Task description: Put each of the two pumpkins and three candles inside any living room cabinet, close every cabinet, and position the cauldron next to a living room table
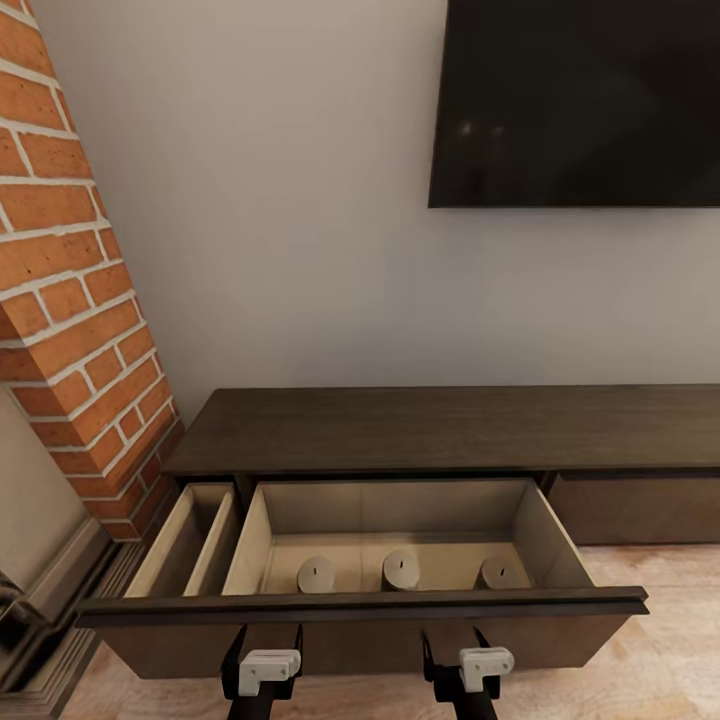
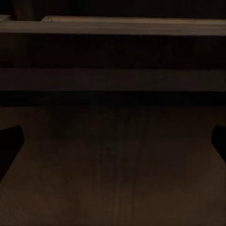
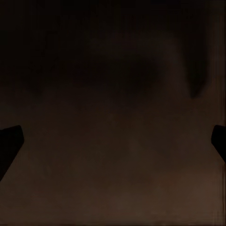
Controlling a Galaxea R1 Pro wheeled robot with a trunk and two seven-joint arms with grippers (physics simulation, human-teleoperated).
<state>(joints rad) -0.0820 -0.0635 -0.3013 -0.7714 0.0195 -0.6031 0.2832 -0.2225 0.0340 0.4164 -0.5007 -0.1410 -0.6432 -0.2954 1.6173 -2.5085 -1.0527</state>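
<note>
head view: three candles [image 1: 401, 570] standing in open cabinet [image 1: 420, 430] drawer [image 1: 360, 607] at 6 o'clock. probably light, stiff; best held round the sides.

wrist views: left gripper [image 2: 113, 146] and right gripper [image 3: 113, 146] spread wide, holding nothing, facing dark wood.

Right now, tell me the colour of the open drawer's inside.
Pale beige-tan inside the drawer, against its dark brown front; clearest in the head view.

3 beige candles [image 1: 401, 570] stand upright in a row inside the dark cabinet's [image 1: 430, 428] open drawer.
</note>
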